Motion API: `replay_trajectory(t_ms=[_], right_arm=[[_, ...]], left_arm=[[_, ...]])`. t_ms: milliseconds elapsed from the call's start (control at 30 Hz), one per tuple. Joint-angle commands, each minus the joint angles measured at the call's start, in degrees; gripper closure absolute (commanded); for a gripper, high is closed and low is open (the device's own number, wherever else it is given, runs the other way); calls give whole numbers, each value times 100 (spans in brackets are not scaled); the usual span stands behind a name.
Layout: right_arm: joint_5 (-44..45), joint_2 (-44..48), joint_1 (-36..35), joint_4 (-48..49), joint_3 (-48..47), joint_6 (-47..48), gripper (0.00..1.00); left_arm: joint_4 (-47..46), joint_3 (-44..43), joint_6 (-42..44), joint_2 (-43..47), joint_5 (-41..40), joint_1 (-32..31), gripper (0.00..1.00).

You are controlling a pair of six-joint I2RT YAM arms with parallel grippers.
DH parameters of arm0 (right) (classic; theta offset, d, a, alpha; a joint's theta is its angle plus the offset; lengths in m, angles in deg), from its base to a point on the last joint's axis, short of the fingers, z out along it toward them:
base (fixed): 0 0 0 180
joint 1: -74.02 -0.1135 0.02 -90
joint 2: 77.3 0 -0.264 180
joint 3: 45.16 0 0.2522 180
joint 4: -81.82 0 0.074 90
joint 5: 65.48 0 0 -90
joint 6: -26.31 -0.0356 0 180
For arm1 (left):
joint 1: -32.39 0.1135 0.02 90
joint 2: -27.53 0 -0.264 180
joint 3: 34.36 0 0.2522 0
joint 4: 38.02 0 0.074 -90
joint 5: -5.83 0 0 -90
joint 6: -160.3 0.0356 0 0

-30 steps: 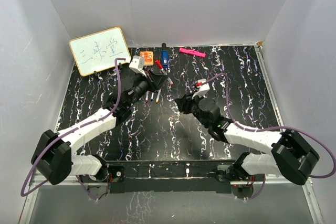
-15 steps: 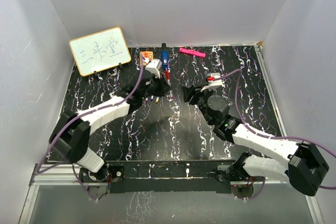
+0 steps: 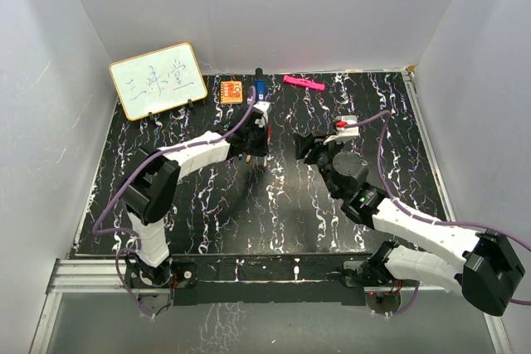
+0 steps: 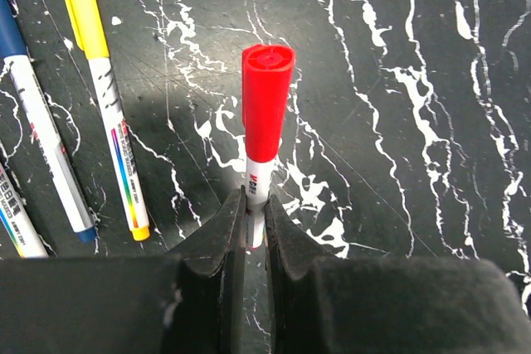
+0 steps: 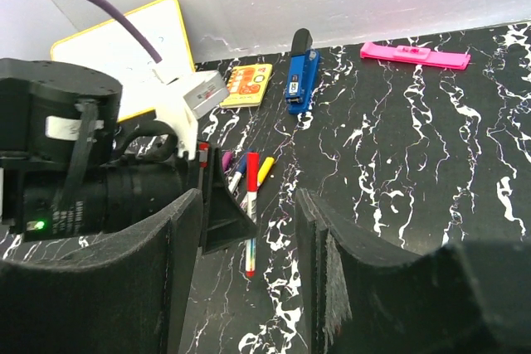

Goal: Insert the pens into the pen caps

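Observation:
My left gripper (image 4: pixel 255 198) is shut on the white barrel of a red-capped pen (image 4: pixel 266 113), near its tail, with the cap pointing away, low over the black marbled table (image 3: pixel 373 122). In the top view the left gripper (image 3: pixel 259 145) is at table centre-back. A yellow-capped pen (image 4: pixel 106 97) and a blue-capped pen (image 4: pixel 37 122) lie to its left. My right gripper (image 5: pixel 247 198) is open and empty, facing the left gripper from the right; it shows in the top view too (image 3: pixel 304 147). The right wrist view shows the red-capped pen (image 5: pixel 251 205) and the yellow (image 5: pixel 265 170), blue and purple capped ends beside it.
A small whiteboard (image 3: pixel 158 80) leans at the back left. An orange square (image 3: pixel 231 90), a chunky blue object (image 3: pixel 260 89) and a pink bar (image 3: pixel 304 83) lie along the back edge. White walls enclose the table on three sides.
My left arm has moved down, close to the pen cluster, and now holds the red-capped pen. My right gripper has moved farther back and right.

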Motion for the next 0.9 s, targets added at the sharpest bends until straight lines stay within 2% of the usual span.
replay_trajectory(t_ms=[0, 367, 867], right_arm=[[63, 6, -8, 90, -159, -42, 54], [85, -88, -8, 95, -153, -18, 53], [54, -234, -8, 100, -128, -40, 53]], left_arm=[[625, -500, 275, -323, -378, 75, 100], [957, -1110, 438, -1103, -708, 210, 100], [949, -1442, 172, -1390, -475, 331, 100]])
